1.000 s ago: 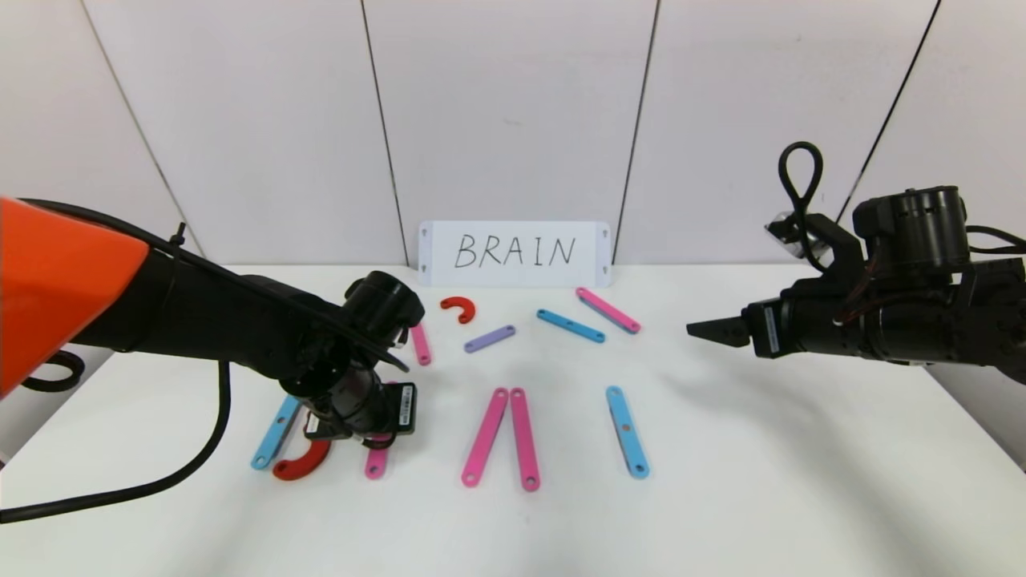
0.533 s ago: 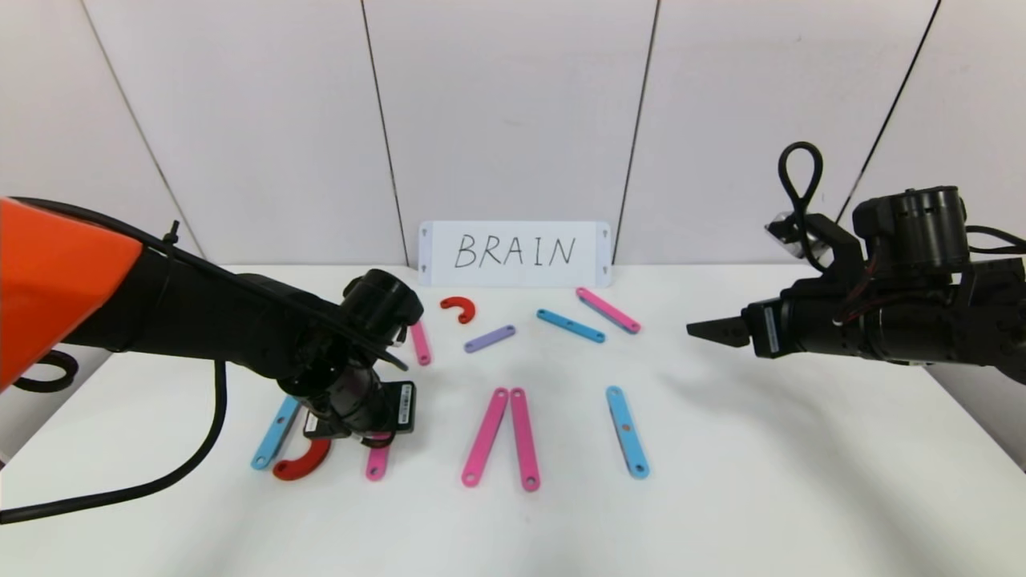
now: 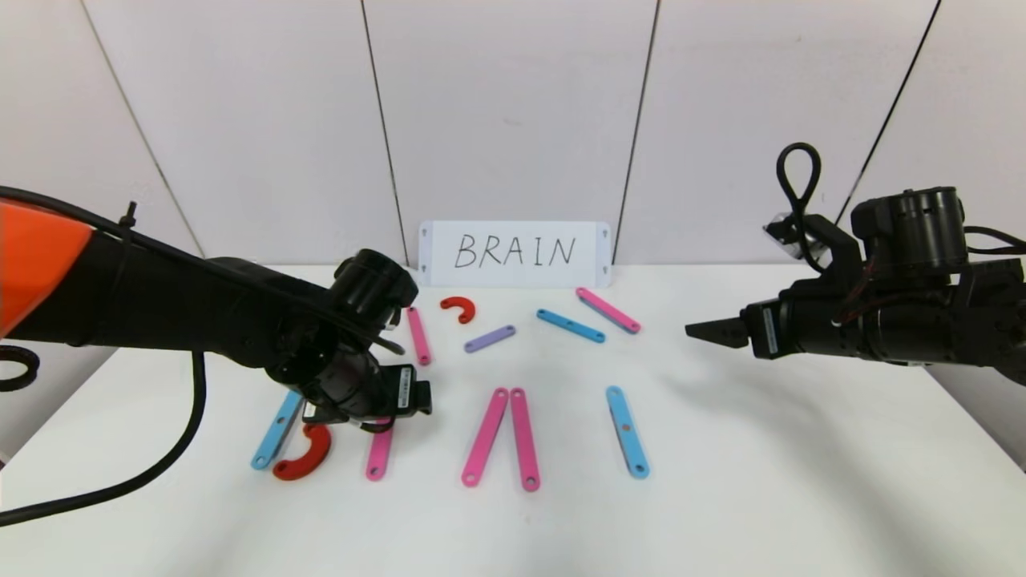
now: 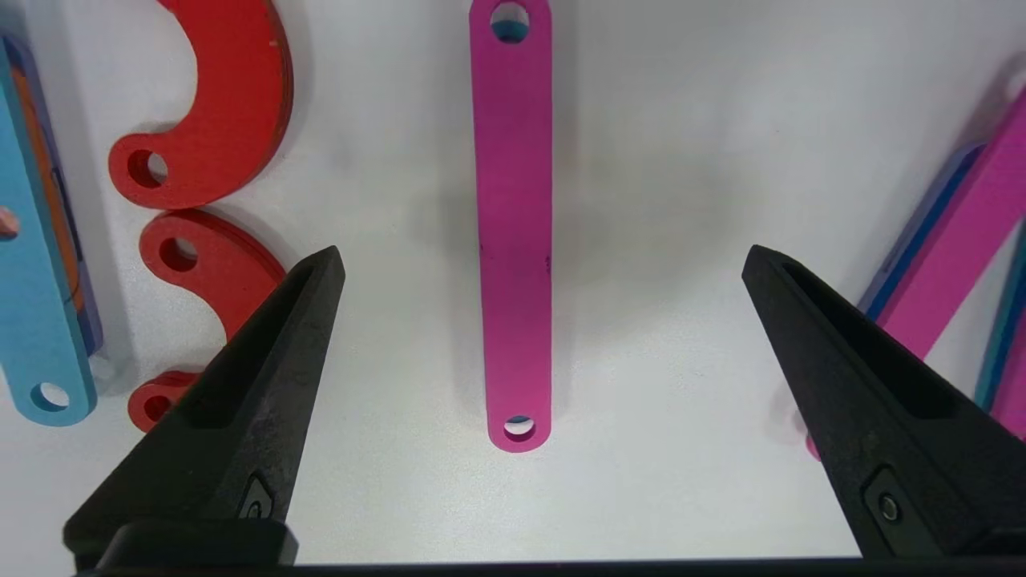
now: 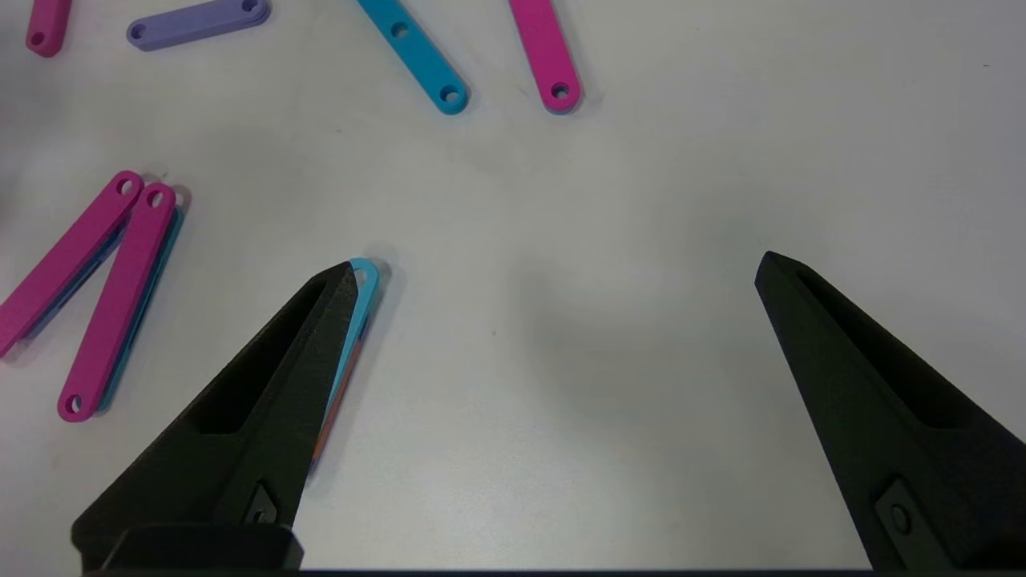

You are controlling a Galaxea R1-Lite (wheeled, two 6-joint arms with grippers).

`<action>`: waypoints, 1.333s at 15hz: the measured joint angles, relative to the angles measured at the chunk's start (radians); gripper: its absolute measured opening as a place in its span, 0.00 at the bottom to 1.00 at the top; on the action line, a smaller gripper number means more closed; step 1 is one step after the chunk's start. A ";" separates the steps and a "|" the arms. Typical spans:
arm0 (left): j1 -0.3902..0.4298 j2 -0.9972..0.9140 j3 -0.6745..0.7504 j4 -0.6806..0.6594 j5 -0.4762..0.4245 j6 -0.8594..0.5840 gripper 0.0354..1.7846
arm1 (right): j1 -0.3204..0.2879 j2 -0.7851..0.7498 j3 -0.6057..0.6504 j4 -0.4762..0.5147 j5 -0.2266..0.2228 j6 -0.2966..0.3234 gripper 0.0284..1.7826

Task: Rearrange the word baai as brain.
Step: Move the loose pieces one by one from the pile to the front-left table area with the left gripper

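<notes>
The word's pieces lie flat on the white table. At the left are a blue bar [image 3: 275, 431] and a red curve [image 3: 303, 458]. My left gripper [image 3: 378, 423] hangs open over a pink bar [image 3: 378, 457] next to them. In the left wrist view the pink bar [image 4: 513, 224] lies on the table between the spread fingers of the left gripper [image 4: 543, 256], untouched, with two red curves [image 4: 216, 104] and the blue bar [image 4: 36, 240] to one side. Two pink bars [image 3: 505, 437] form an A and a blue bar [image 3: 627, 431] an I. My right gripper [image 3: 707, 330] hovers open and empty at the right.
Loose pieces lie at the back: a pink bar [image 3: 418, 335], a red curve [image 3: 458, 308], a purple bar [image 3: 489, 338], a blue bar [image 3: 570, 325] and a pink bar [image 3: 608, 310]. A white card [image 3: 515, 252] reading BRAIN leans against the wall.
My left arm has drawn back and up a little, so more of the pink bar and the red curve under it shows. The right arm has not moved.
</notes>
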 joint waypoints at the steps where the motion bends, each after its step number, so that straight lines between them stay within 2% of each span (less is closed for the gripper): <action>1: 0.001 -0.004 -0.016 0.000 0.004 0.004 0.98 | 0.001 0.000 0.000 0.000 0.000 0.000 0.98; 6: 0.015 0.015 -0.145 0.006 0.016 0.004 0.98 | 0.001 -0.001 0.000 0.000 0.000 0.000 0.98; 9: 0.020 0.056 -0.224 0.003 0.059 0.007 0.98 | 0.000 -0.002 0.002 -0.001 0.000 0.001 0.98; 14: 0.017 0.154 -0.384 0.003 0.074 0.007 0.98 | -0.013 -0.014 0.003 -0.003 -0.002 0.003 0.98; 18: 0.013 0.262 -0.509 0.002 0.152 0.011 0.98 | -0.017 -0.027 0.002 -0.003 -0.003 0.004 0.98; 20: 0.008 0.302 -0.552 0.002 0.156 0.010 0.98 | -0.021 -0.031 0.002 -0.003 -0.003 0.004 0.98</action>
